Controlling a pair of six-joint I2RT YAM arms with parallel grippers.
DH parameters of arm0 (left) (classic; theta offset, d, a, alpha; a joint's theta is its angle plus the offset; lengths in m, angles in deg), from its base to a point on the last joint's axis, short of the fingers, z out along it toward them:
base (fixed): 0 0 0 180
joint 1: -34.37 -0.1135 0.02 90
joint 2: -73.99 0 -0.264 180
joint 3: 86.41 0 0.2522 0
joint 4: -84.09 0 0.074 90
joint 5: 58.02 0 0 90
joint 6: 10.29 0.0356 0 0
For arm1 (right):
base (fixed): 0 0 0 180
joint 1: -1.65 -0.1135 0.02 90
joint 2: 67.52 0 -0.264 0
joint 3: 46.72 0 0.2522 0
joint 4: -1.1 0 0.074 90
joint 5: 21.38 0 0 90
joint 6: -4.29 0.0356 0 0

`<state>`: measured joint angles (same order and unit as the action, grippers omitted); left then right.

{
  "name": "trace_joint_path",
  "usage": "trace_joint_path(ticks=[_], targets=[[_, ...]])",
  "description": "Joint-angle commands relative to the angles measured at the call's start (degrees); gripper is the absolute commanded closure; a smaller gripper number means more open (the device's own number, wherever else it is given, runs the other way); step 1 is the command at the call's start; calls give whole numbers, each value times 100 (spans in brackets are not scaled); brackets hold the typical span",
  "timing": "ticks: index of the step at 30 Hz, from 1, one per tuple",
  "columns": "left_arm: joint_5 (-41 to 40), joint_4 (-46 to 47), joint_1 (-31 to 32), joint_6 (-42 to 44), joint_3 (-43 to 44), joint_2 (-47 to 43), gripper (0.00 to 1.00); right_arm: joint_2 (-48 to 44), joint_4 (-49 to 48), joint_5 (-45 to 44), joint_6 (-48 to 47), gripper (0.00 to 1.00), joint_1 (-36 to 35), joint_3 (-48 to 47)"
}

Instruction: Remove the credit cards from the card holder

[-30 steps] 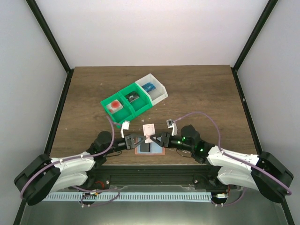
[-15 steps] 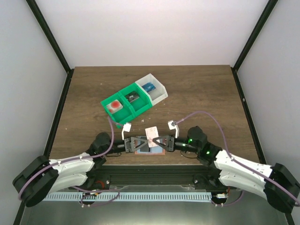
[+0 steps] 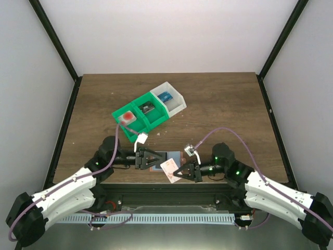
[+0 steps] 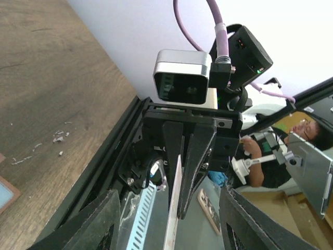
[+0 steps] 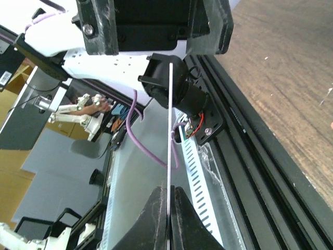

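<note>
Whitish card (image 3: 168,169) pinched tight in the right claw (image 3: 178,172), just off the card holder (image 3: 174,156).

From the right wrist the card (image 5: 170,130) shows as one thin line, its near edge squeezed between the two closed fingers (image 5: 156,219). It hangs over the near edge of the table (image 3: 218,104), just in front of the salmon-brown card holder, which lies flat on the wood. A pale blue patch on the holder may be another card, but the view is too small to be sure. The left claw (image 3: 151,159) is at the holder's left end, its fingers (image 4: 99,224) spread wide apart with nothing between them. Farther back sits a green and white bin (image 3: 158,119) with small blocks inside.
</note>
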<state>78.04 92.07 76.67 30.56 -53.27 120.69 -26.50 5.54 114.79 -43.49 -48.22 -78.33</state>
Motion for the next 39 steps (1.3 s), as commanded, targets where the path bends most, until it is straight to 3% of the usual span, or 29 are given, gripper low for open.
trace_joint_path(ticks=[1,6,20,23,29,30,34,39], targets=[[443,-1251,-54,675,607,57,45,0,23,451,-132,100,-23,-204],[659,-1783,-57,1093,1057,229,44,12,-121,536,-76,100,-26,-227],[1690,-1136,-40,962,865,787,50,170,-221,610,-107,99,-22,-292],[1713,-1159,8,1039,874,893,60,251,-284,634,-110,99,-23,-298],[1835,-993,42,1024,769,1010,100,328,-362,594,-78,98,-24,-224],[1845,-977,49,1032,763,990,100,325,-348,569,-74,96,-23,-211],[1629,-1040,42,1087,806,864,100,228,-236,356,-86,87,-23,-202],[1348,-1381,-81,1293,944,867,100,-33,94,-324,-91,48,-21,-232]])
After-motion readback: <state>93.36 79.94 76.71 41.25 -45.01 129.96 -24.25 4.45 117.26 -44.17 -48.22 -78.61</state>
